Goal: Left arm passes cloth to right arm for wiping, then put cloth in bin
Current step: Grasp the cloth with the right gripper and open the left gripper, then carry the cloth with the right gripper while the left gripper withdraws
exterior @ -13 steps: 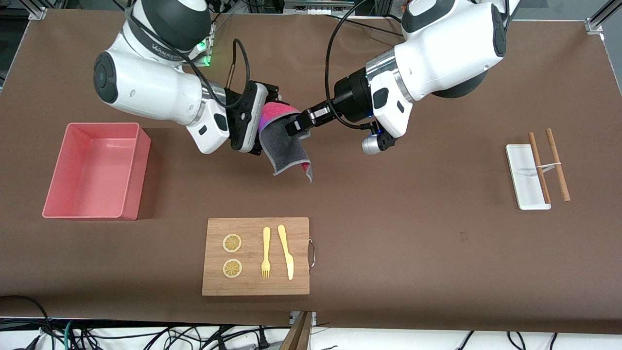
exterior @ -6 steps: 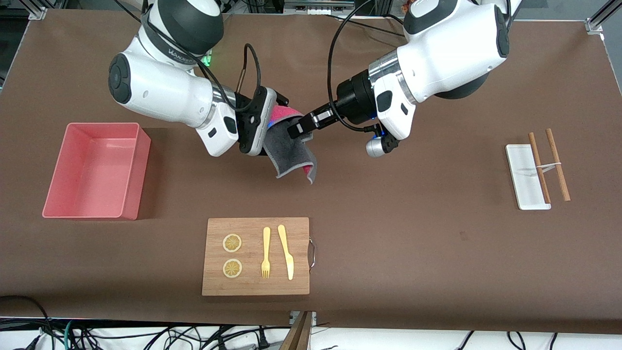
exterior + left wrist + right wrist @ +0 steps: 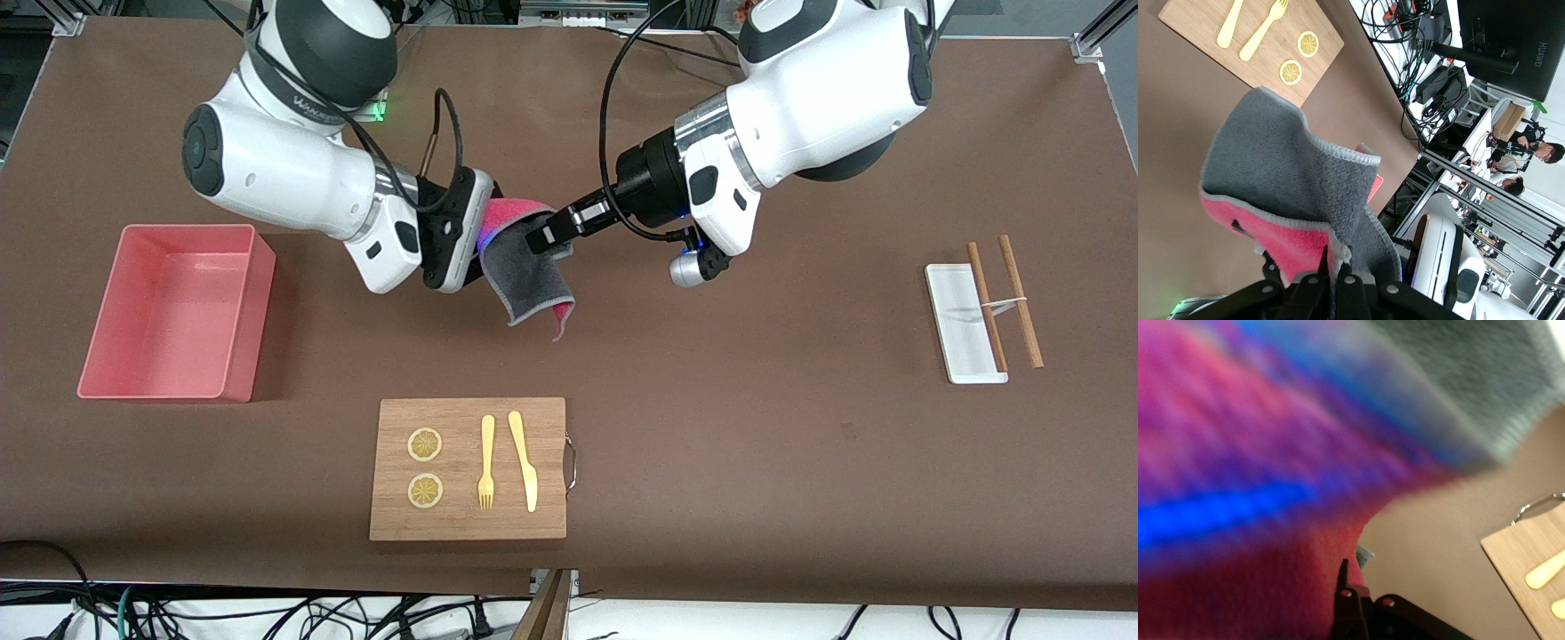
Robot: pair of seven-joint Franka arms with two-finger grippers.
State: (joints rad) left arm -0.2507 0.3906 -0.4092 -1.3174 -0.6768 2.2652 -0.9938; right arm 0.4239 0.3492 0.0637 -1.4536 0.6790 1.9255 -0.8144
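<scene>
1. Presently the cloth (image 3: 524, 267) hangs between both pincers above the tabletop (image 3: 756, 400), left pincer (image 3: 544, 236) and right pincer (image 3: 487, 233) each clamped on it.
2. Risk: a weak right grip drops it short of the bin (image 3: 169, 311).

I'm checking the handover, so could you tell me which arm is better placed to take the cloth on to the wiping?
Probably the right: the right hand and the left hand are both shut on the cloth, in the air.
</scene>
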